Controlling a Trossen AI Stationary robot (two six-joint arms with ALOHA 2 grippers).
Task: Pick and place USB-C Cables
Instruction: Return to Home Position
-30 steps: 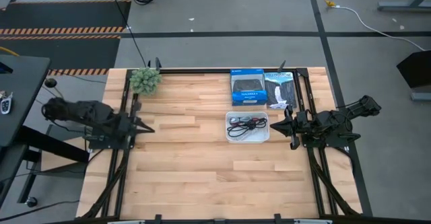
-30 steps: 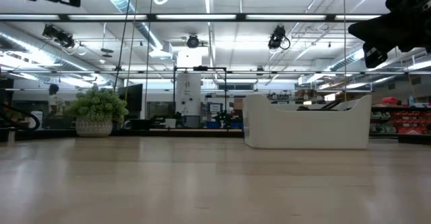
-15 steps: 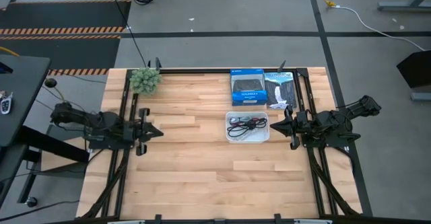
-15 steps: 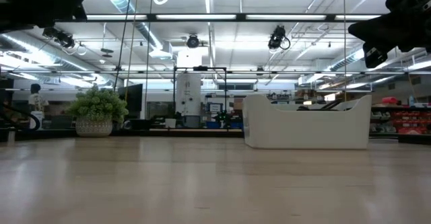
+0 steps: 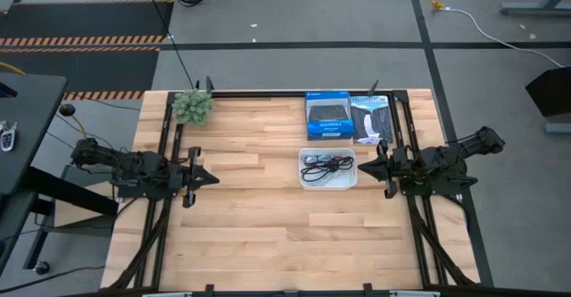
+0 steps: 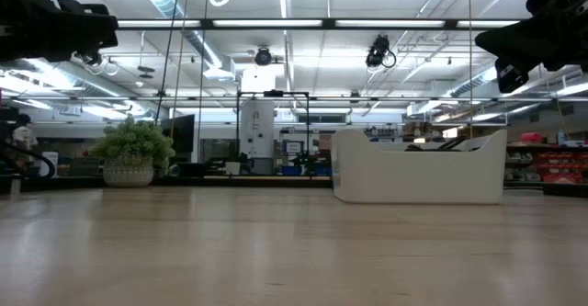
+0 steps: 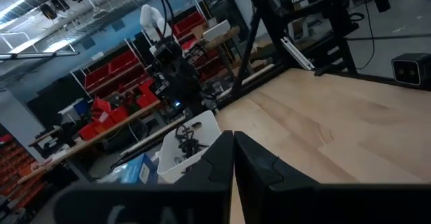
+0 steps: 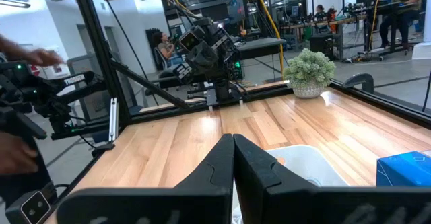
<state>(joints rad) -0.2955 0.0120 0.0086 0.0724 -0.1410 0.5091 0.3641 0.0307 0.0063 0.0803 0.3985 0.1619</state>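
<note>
Both arms are hanging back at opposite ends of the wooden table [image 5: 250,235], each one folded low and stretched level, facing the other. The left gripper [image 5: 209,177] is hovering over the left end, pointing towards the middle, well apart from everything on the boards. Its fingers [image 7: 215,167] are pressing flat against each other with nothing between them. The right gripper [image 5: 373,167] is sitting at the right end, its tip just beside the white tray [image 5: 304,182] without touching it. Its fingers [image 8: 217,162] are clenched on nothing as well. From table height, both arms are showing only as dark shapes high above the surface.

The USB-C cables [image 5: 326,164] are lying inside the tray as one dark tangle; I cannot pick the bundles apart. Beyond the tray, a blue box [image 5: 326,117] and a flat book [image 5: 370,119] are sitting side by side against the far edge. A green plant [image 5: 192,106] is standing at the far left corner.
</note>
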